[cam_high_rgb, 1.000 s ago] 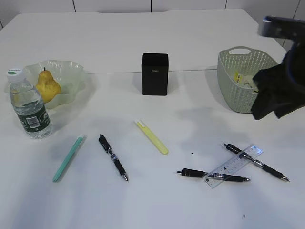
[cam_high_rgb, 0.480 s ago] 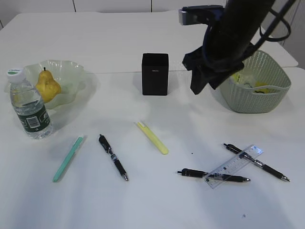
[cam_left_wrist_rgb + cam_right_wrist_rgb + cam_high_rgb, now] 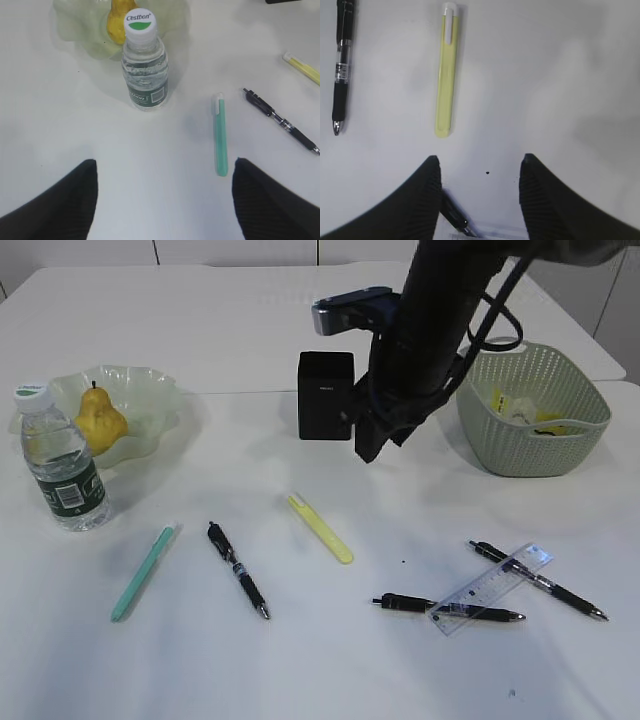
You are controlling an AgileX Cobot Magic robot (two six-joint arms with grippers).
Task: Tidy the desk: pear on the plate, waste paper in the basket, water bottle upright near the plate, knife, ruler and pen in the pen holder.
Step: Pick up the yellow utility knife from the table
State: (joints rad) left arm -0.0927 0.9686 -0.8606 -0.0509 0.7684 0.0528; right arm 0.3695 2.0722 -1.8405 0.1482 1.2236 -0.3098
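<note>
Water bottle (image 3: 145, 65) cap reads "Cestbon"; green label text illegible; left fingers (image 3: 55, 202) wide, right fingers (image 3: 427, 197) parted, both empty.

An office-like workspace: white desk (image 3: 200, 330) strewn with pens (image 3: 237, 569) and a ruler (image 3: 492, 588).

Black arm (image 3: 440, 310), looped cables, ribbed claw (image 3: 480, 190)

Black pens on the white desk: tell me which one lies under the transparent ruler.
The black pen nearest the front edge; the clear plastic ruler crosses its middle.
</note>
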